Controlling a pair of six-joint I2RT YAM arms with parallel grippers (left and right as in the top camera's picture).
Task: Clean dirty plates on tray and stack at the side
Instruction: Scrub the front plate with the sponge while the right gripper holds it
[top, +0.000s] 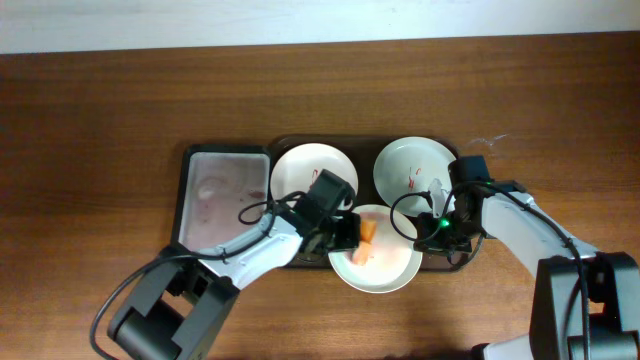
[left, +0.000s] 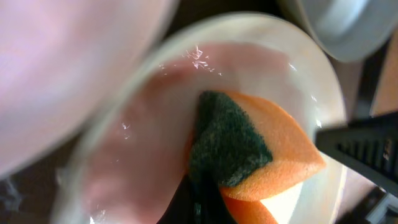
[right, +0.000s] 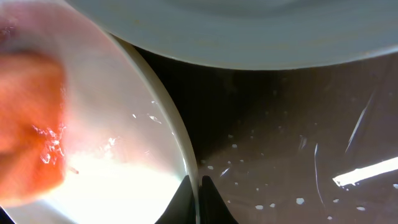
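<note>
Across the dark brown tray (top: 362, 155) sit three white plates: two red-squiggled plates (top: 415, 168) along its far side, and a near plate (top: 388, 268) over its front rim. On the near plate the left gripper (top: 352, 232) pinches an orange-and-green sponge (left: 255, 149), and the right gripper (right: 199, 199) is clamped on that plate's rim.
</note>
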